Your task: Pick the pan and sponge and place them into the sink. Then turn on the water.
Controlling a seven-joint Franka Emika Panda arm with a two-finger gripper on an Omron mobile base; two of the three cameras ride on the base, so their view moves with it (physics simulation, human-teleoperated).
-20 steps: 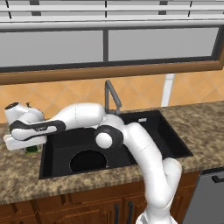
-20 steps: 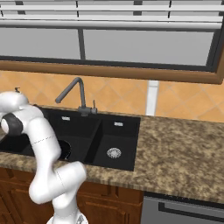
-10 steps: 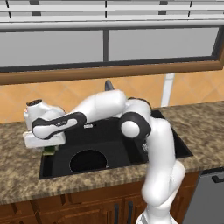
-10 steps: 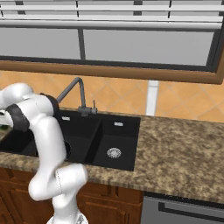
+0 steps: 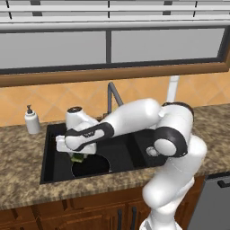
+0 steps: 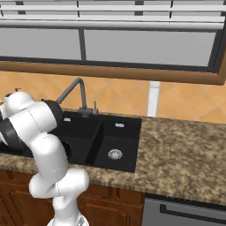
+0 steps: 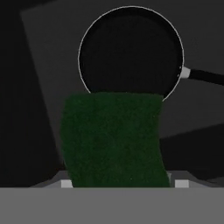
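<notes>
Left base view: the gripper (image 5: 77,152) hung over the wider left basin of the sink (image 5: 49,167), with the sponge (image 5: 79,157) showing green just beneath it and the pan (image 5: 91,165) lying on the basin floor below. To release well, the hand should probably be lowered close to the basin floor before the fingers part, so the sponge does not bounce out.

Right base view: the arm stood over the left basin; the tap (image 6: 74,93) was not running.

Hand view: the sponge (image 7: 113,139) sat clamped between the fingers, projecting ahead of them, directly above the pan (image 7: 130,52).
</notes>
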